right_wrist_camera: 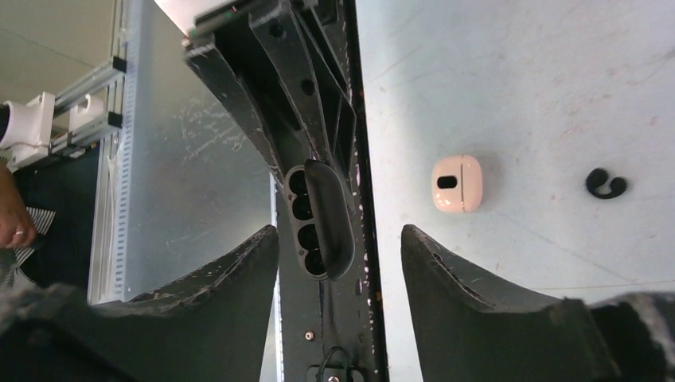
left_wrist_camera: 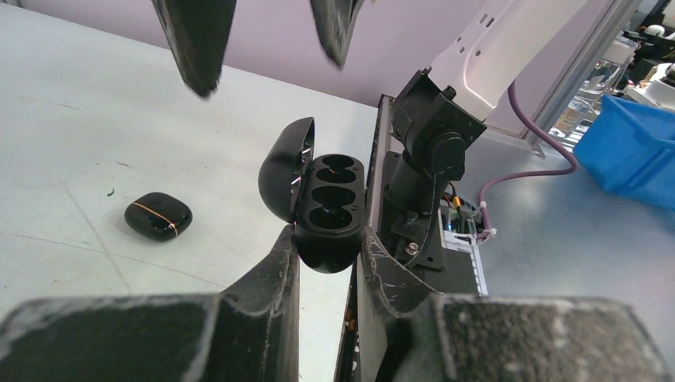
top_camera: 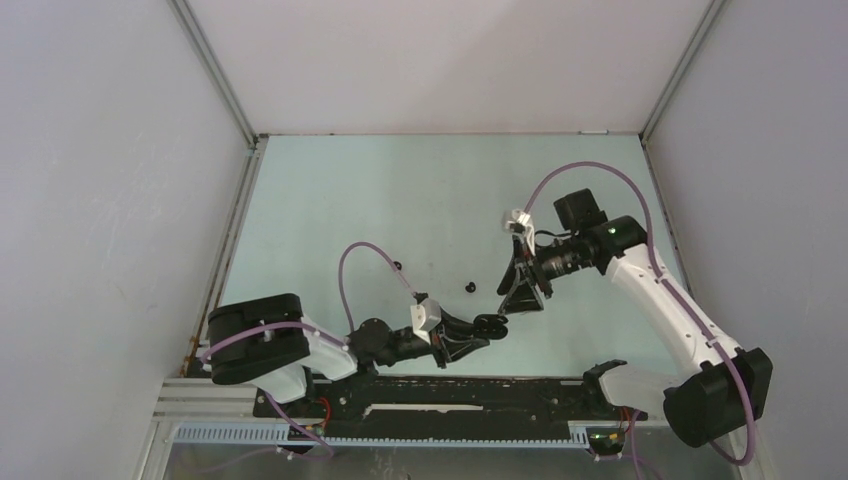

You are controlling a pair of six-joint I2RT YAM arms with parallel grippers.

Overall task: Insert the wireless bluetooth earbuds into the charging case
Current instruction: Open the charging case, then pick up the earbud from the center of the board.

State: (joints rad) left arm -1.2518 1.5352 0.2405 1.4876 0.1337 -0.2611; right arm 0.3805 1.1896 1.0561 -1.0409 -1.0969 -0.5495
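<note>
The charging case [left_wrist_camera: 330, 199] is open, its wells apparently empty, pinched at its base by the left gripper [left_wrist_camera: 328, 237]. A black earbud [right_wrist_camera: 605, 183] lies on the table [right_wrist_camera: 517, 72] outside the right gripper [right_wrist_camera: 338, 235], which hangs spread and empty just before the case. By my judgement nothing is seated yet, so both picking and inserting are left.

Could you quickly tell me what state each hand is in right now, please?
Left hand: closed on the open black charging case.
Right hand: open, holding nothing.
</note>
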